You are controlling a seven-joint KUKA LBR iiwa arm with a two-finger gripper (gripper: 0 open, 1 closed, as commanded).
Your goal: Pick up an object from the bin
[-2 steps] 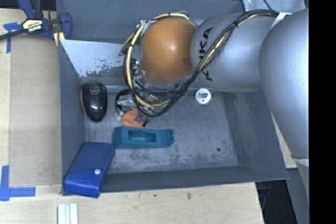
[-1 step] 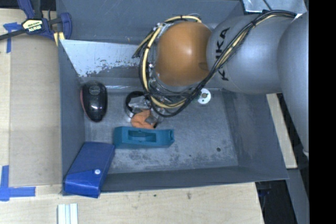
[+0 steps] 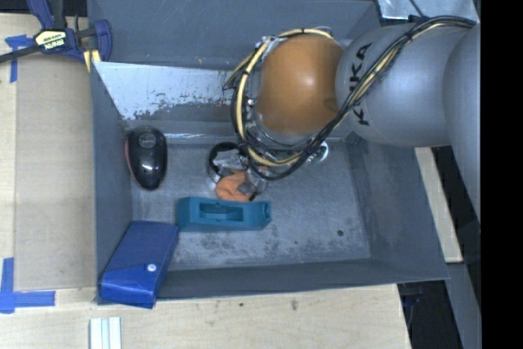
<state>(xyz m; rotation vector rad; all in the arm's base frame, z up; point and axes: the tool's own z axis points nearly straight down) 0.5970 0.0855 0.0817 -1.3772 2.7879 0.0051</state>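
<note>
My gripper [image 3: 248, 173] hangs low in the middle of the bin, mostly hidden under the arm's wrist. A small orange rounded thing [image 3: 231, 189] lies on the floor directly below and touching it; part of that thing is covered by the gripper. Just in front of it lies a flat teal-blue plastic holder [image 3: 222, 214], lengthwise across the bin. A black computer mouse [image 3: 146, 158] rests to the left, a hand's width from the gripper.
A dark blue box [image 3: 140, 262] leans in the bin's near left corner. The arm, with its orange dome and cables, covers the back right of the bin. Bare floor shows to the right of the teal holder.
</note>
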